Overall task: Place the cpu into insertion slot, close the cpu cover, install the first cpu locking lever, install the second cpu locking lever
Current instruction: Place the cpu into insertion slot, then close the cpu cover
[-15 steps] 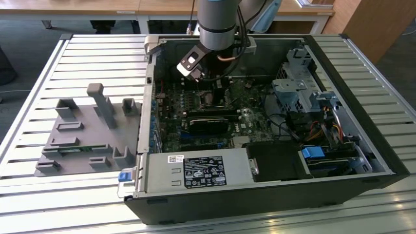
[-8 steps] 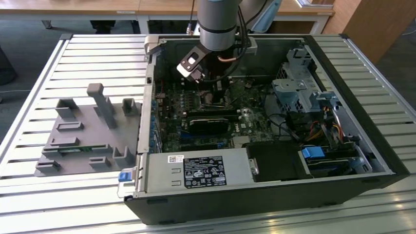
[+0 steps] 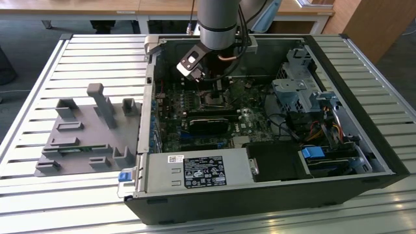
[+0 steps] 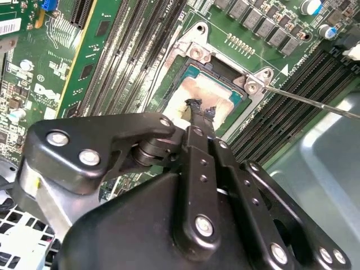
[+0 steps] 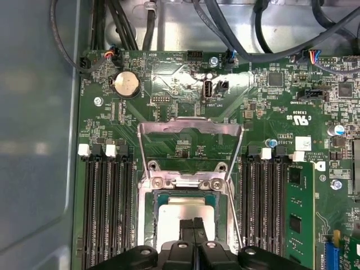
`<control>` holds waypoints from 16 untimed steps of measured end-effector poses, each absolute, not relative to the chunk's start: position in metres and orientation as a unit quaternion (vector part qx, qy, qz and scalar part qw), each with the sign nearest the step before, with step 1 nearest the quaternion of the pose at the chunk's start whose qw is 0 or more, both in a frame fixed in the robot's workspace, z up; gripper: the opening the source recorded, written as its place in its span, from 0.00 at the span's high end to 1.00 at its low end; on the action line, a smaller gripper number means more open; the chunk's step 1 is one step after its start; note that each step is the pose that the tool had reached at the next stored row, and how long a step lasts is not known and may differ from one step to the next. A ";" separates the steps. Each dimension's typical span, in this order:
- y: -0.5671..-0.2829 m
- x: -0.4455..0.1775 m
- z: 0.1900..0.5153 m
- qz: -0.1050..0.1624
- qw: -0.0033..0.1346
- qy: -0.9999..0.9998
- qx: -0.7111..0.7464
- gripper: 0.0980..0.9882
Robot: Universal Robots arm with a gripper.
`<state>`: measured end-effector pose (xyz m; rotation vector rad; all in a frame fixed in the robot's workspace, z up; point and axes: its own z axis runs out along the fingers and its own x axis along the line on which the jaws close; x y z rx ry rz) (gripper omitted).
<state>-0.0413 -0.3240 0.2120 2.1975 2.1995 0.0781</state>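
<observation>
The cpu [image 5: 177, 216], a pale metal square smeared with residue, lies in the insertion slot [image 5: 147, 219] on the green motherboard. In the second wrist view the cpu [image 4: 216, 90] lies in the silver-rimmed insertion slot [image 4: 194, 48]. My gripper [image 5: 193, 226] is nearly shut, fingertips slightly apart over the cpu's near edge; whether they touch it I cannot tell. The same nearly shut gripper [image 4: 200, 108] sits by the chip's middle. The cpu cover [image 5: 191, 126] stands swung open beyond the slot. A thin locking lever [image 4: 315, 101] sticks out beside the socket. From outside, the gripper [image 3: 216, 92] reaches into the case.
Memory slots [image 5: 107, 208] flank the socket on both sides, one holding a green module [image 5: 295, 208]. Black cables [image 5: 236, 34] hang across the case's back wall. The power supply box [image 3: 195, 170] and drive cage [image 3: 299, 92] crowd the case. A grey fixture [image 3: 91, 131] stands outside, on the exterior view's left.
</observation>
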 end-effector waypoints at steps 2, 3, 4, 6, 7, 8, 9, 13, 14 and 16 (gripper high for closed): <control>-0.324 -0.041 0.213 0.025 0.016 0.707 0.706 0.99; -0.324 -0.041 0.213 0.025 0.016 0.707 0.706 0.99; -0.324 -0.041 0.213 0.025 0.016 0.707 0.706 0.99; -0.324 -0.041 0.214 0.025 0.016 0.707 0.706 0.99; -0.324 -0.041 0.214 0.025 0.016 0.707 0.706 0.99; -0.324 -0.041 0.214 0.025 0.016 0.707 0.706 0.99; -0.324 -0.041 0.214 0.025 0.016 0.707 0.706 0.99; -0.324 -0.041 0.215 0.025 0.016 0.707 0.706 0.99; -0.324 -0.041 0.215 0.025 0.016 0.707 0.706 0.99; -0.324 -0.041 0.215 0.025 0.016 0.707 0.706 0.99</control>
